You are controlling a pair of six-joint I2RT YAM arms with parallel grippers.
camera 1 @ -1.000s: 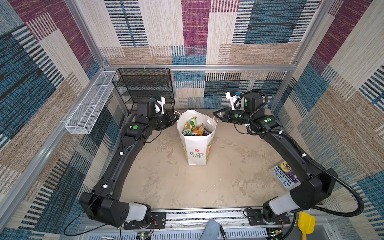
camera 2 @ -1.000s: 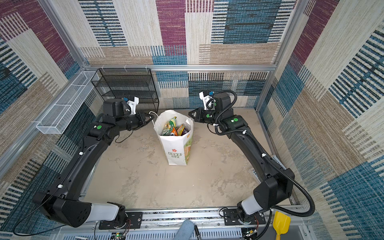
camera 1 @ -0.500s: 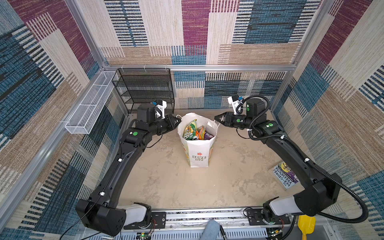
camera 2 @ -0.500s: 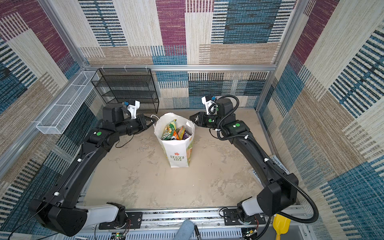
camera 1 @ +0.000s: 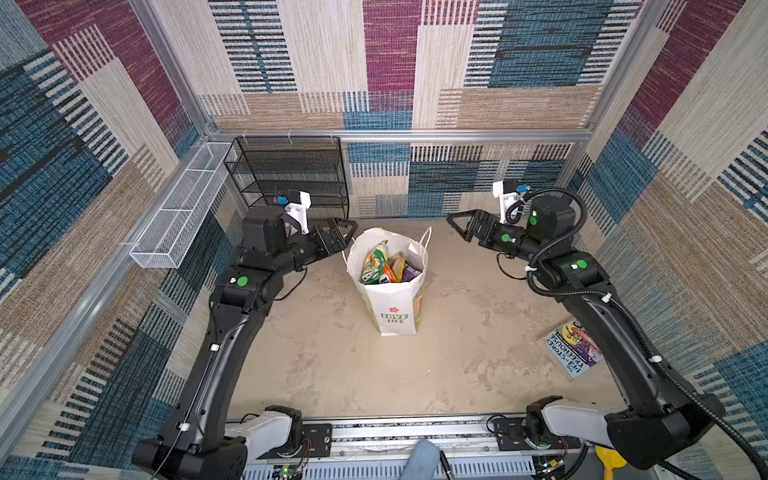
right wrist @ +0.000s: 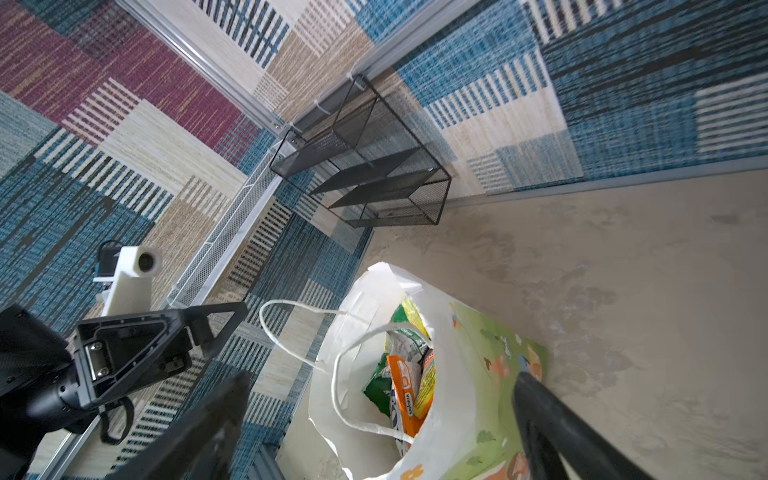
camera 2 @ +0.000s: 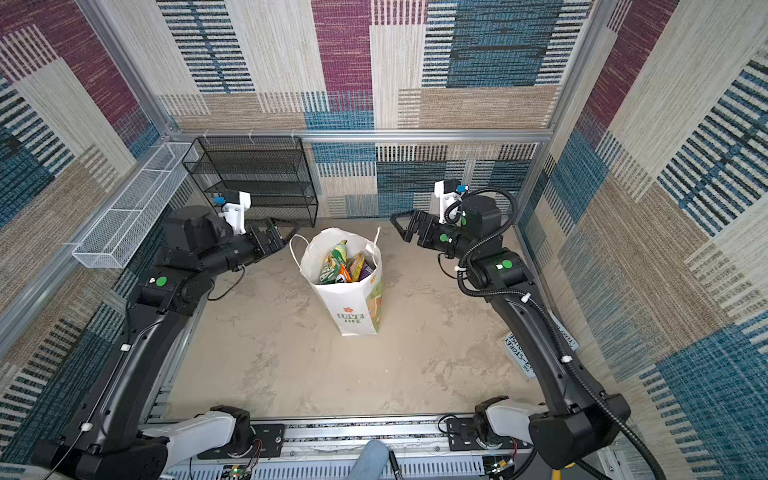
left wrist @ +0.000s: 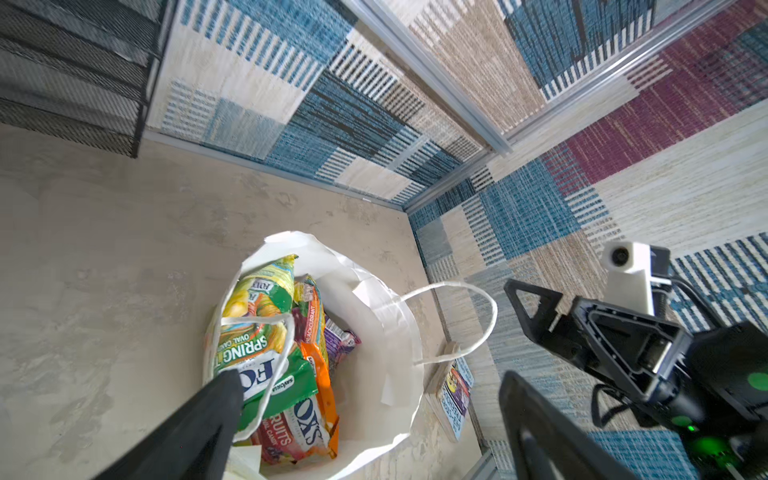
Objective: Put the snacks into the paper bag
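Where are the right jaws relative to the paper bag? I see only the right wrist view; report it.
Observer: The right gripper hangs beside the paper bag, jaws wide apart, apart from it.
Operator: Name anything lying outside the bag.
Observer: A book lies flat, far right of the bag in a top view.
Operator: Check the left wrist view for purple.
Observer: One purple packet sits among the snacks inside the bag.
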